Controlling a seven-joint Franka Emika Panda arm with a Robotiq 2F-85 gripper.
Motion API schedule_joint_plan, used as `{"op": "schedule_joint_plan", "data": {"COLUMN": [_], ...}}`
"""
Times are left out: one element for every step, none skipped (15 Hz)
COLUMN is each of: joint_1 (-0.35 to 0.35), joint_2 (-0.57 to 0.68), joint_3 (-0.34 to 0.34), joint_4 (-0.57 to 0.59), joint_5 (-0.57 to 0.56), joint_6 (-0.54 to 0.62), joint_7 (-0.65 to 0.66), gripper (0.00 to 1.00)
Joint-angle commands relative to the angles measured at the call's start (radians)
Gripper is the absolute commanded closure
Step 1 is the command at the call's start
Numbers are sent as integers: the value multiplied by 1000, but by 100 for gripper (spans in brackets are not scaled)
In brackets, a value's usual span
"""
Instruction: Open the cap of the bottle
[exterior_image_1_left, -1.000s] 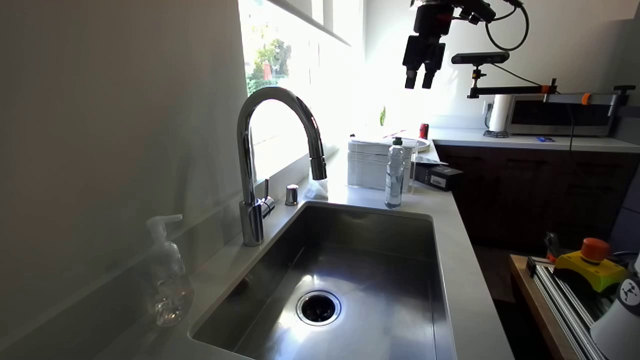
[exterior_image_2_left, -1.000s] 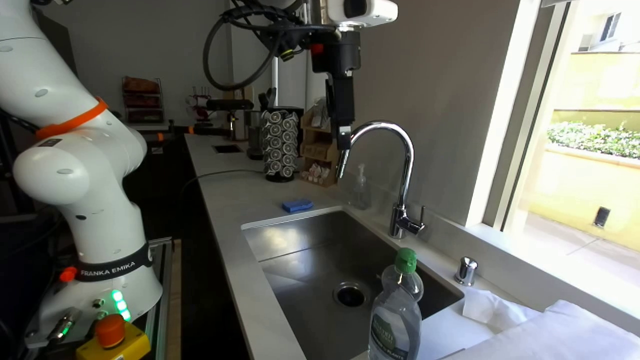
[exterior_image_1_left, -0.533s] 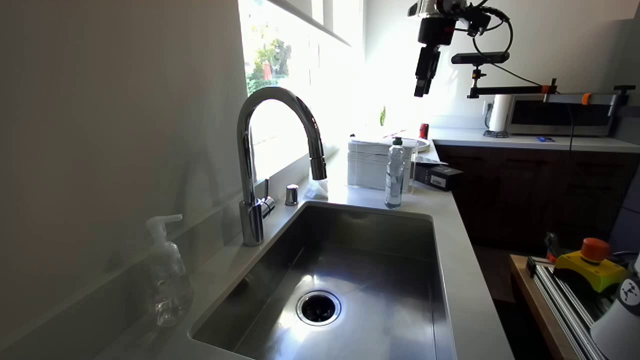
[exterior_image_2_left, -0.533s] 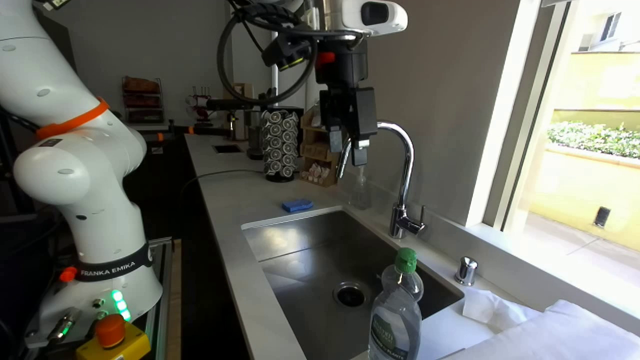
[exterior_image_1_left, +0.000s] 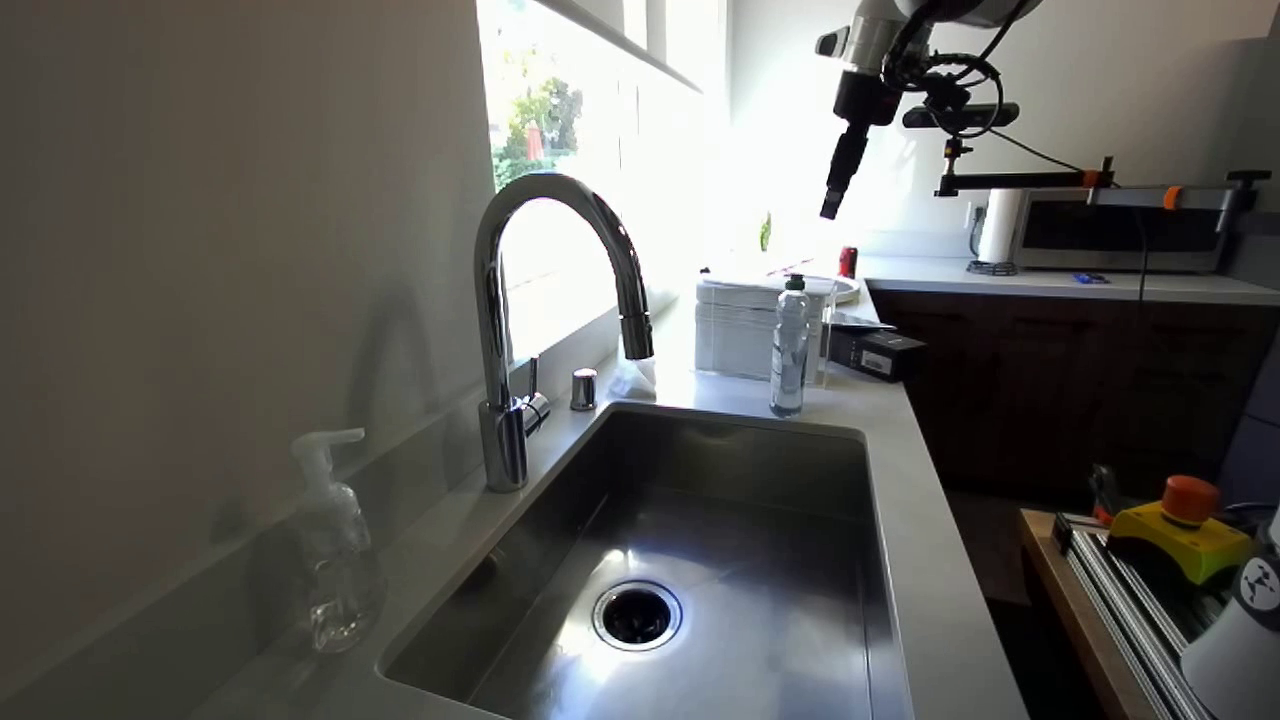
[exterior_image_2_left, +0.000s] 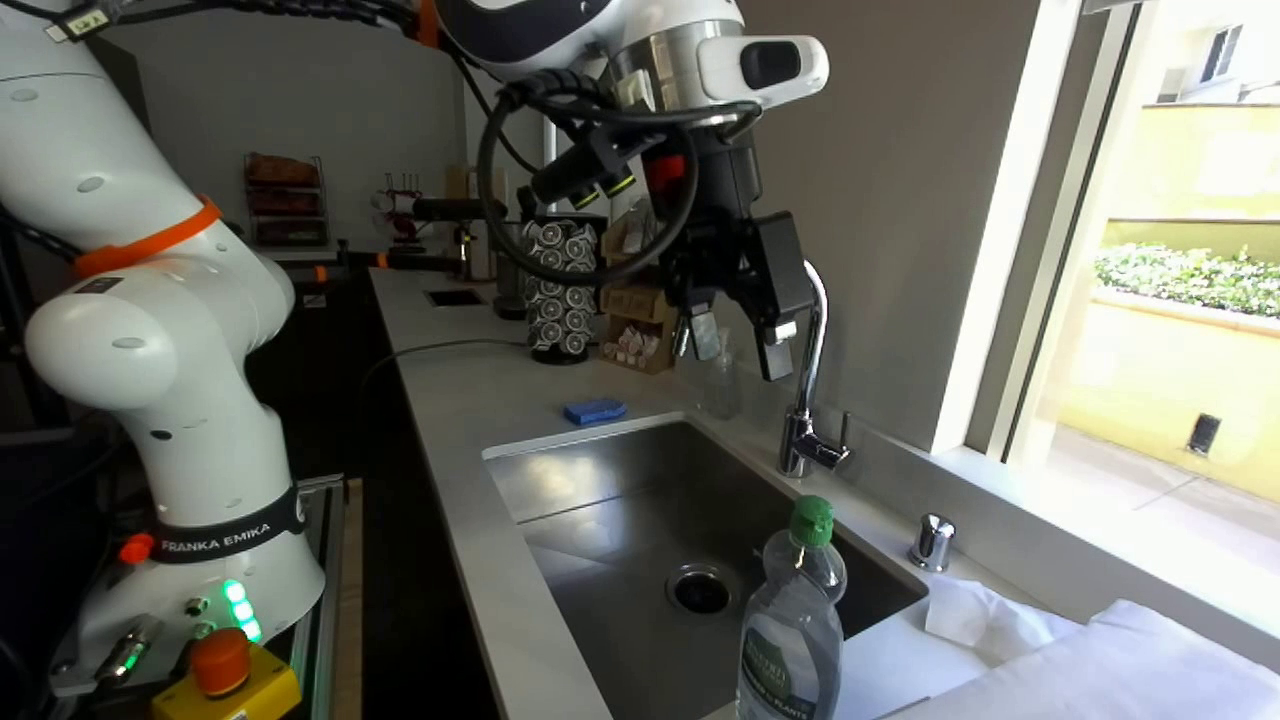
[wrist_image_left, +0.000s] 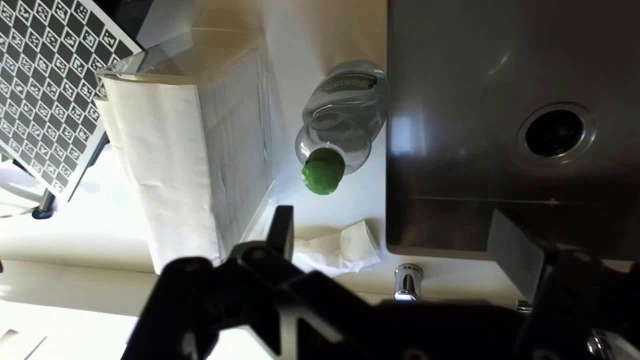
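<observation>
A clear plastic bottle (exterior_image_1_left: 789, 350) stands upright on the pale surface (exterior_image_1_left: 955, 590), beside the steel sink (exterior_image_1_left: 740, 455) and near a stack of paper towels (wrist_image_left: 160, 170). Its green cap (wrist_image_left: 323, 171) sits on the neck. The pincer (exterior_image_2_left: 740, 348) hangs higher, well apart from the cap, its fingers spread wide with nothing in their hold. That spread is plain in the wrist view and in an exterior view; in an exterior view that catches them edge-on, the fingertips (exterior_image_1_left: 830, 207) merge into one dark shape and the gap cannot be judged.

The bottle shows down to its base (exterior_image_1_left: 786, 408) in an exterior view; in an exterior view where the frame crops that base, the label (exterior_image_2_left: 775, 665) is easier to see. The wrist view looks down on the cap and alone shows the face of a checkered marker board (wrist_image_left: 55, 95), on the far side of the towels from the bottle. A red can (exterior_image_1_left: 848, 262) and a microwave (exterior_image_1_left: 1120, 235) appear only in an exterior view; so do a coffee-pod carousel (exterior_image_2_left: 560, 330) and a blue block (exterior_image_2_left: 595, 411). The pincer hides part of the chrome faucet (exterior_image_2_left: 808, 390) in an exterior view.
</observation>
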Motion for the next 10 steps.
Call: {"op": "schedule_joint_plan", "data": {"joint_1": [-16,-20,-26,-33,-45,-49,-33,-39,-42,-43], "joint_2": [6,8,15,23,38,42,27,34,40,44], "joint_3": [-13,-15,-16,-17,-15,-17,-14,-15,-15,-15], "joint_4": [-50,-57,-62,-68,-67,-71,-52,-53,-53,-53], "joint_5": [-41,-44,-52,-63,-79,-83,-49,-53,-54,-55], "joint_6": [73,80,86,99,110,118,77,82,86,89], "joint_7": [-29,-30,-28,-24,-11,-7,-17,-17,-17,-17], "gripper": [0,0,0,0,0,0,0,0,0,0]}}
